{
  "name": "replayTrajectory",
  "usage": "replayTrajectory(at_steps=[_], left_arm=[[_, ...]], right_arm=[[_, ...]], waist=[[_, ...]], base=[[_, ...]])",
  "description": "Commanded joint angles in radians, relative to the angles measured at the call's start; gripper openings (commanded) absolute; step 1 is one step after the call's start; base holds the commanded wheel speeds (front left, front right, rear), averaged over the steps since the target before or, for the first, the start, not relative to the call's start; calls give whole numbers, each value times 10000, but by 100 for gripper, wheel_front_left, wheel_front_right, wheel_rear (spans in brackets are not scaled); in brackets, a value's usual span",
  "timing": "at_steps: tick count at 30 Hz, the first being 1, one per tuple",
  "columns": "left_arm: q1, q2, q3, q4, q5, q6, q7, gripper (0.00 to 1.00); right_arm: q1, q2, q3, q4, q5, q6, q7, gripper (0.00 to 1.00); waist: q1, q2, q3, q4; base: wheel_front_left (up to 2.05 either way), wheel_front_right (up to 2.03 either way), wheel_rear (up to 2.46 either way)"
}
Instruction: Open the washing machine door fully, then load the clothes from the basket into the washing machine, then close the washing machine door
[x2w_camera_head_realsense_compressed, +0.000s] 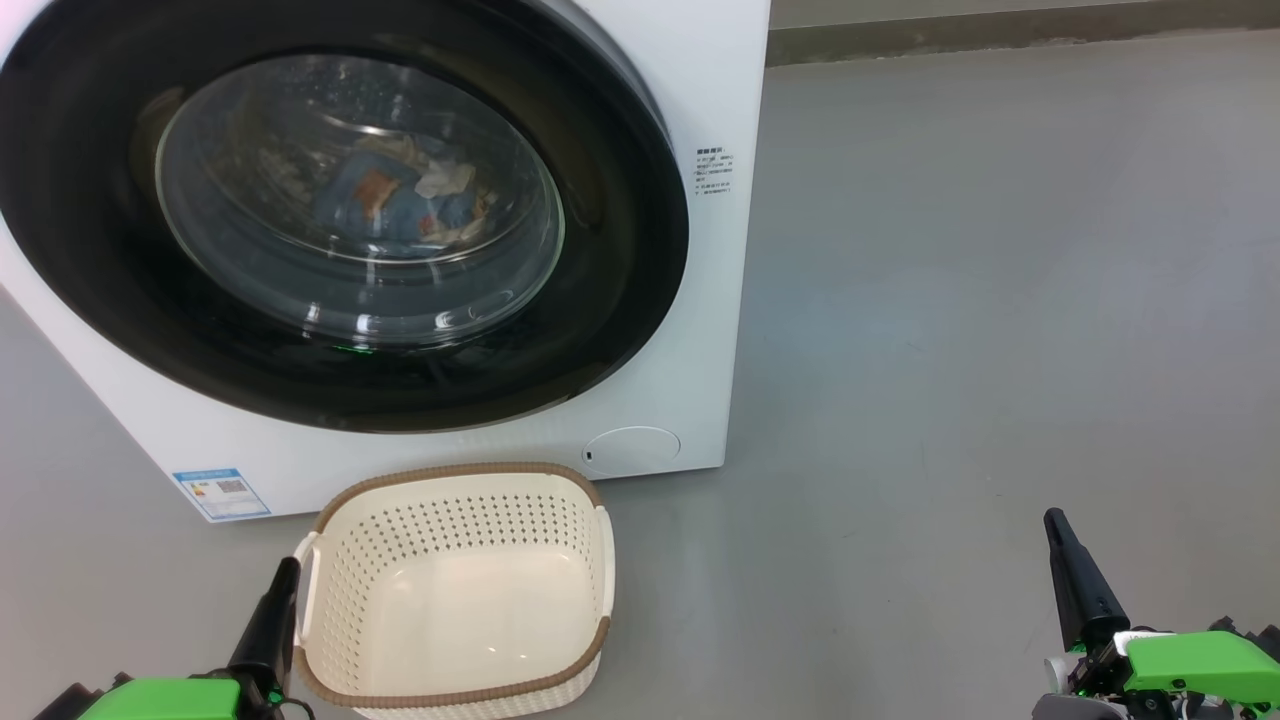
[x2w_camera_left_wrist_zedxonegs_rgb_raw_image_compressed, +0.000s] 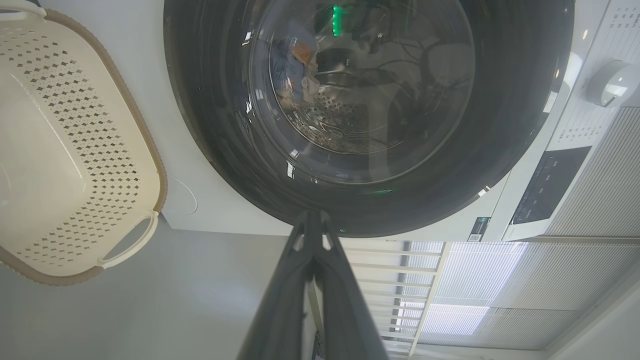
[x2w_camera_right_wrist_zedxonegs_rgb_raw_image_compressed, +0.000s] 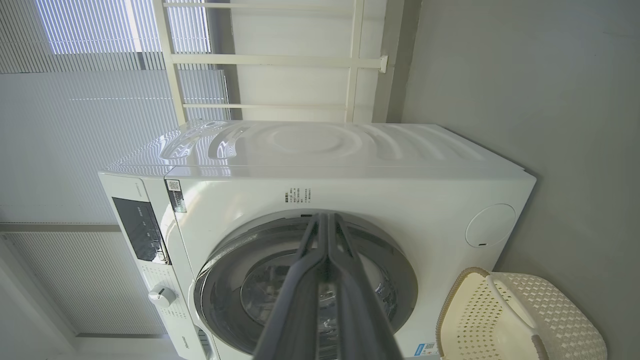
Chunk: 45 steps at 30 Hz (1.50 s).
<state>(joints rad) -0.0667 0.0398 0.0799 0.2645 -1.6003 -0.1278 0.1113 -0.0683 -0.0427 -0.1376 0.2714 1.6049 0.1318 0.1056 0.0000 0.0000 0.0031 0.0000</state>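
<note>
The white washing machine (x2w_camera_head_realsense_compressed: 700, 80) fills the upper left of the head view, and its round black-rimmed door (x2w_camera_head_realsense_compressed: 610, 250) lies flush against the front. Through the glass I see the blue and orange clothes (x2w_camera_head_realsense_compressed: 390, 195) inside the drum. The cream basket (x2w_camera_head_realsense_compressed: 455, 590) with the brown rim stands on the floor just in front of the machine, with nothing in it. My left gripper (x2w_camera_head_realsense_compressed: 285, 575) rests shut beside the basket's left handle. My right gripper (x2w_camera_head_realsense_compressed: 1055, 525) is shut too, low at the right, well clear of the machine. In the wrist views each pair of fingers (x2w_camera_left_wrist_zedxonegs_rgb_raw_image_compressed: 312, 220) (x2w_camera_right_wrist_zedxonegs_rgb_raw_image_compressed: 325, 220) lies pressed together.
Grey floor (x2w_camera_head_realsense_compressed: 1000, 300) stretches to the right of the machine up to a wall base (x2w_camera_head_realsense_compressed: 1000, 30) at the back. A round lower cap (x2w_camera_head_realsense_compressed: 630, 450) and a blue label (x2w_camera_head_realsense_compressed: 220, 493) sit on the washer's front. The control panel with its knob (x2w_camera_left_wrist_zedxonegs_rgb_raw_image_compressed: 612, 82) is at the machine's top.
</note>
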Motion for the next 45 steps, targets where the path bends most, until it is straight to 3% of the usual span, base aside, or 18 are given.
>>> replayTrajectory(at_steps=[1,45], left_arm=[[-414,105,351,-195,-74,-29,28,0],[-413,104,344,-196,-80,-29,23,0]], right_arm=[[-396,-76,238,-267,38,-11,76,0],[-396,-75,239,-267,39,-11,76,0]], waist=[[0,0,0,0],[0,0,0,0]], base=[[0,0,0],[0,0,0]])
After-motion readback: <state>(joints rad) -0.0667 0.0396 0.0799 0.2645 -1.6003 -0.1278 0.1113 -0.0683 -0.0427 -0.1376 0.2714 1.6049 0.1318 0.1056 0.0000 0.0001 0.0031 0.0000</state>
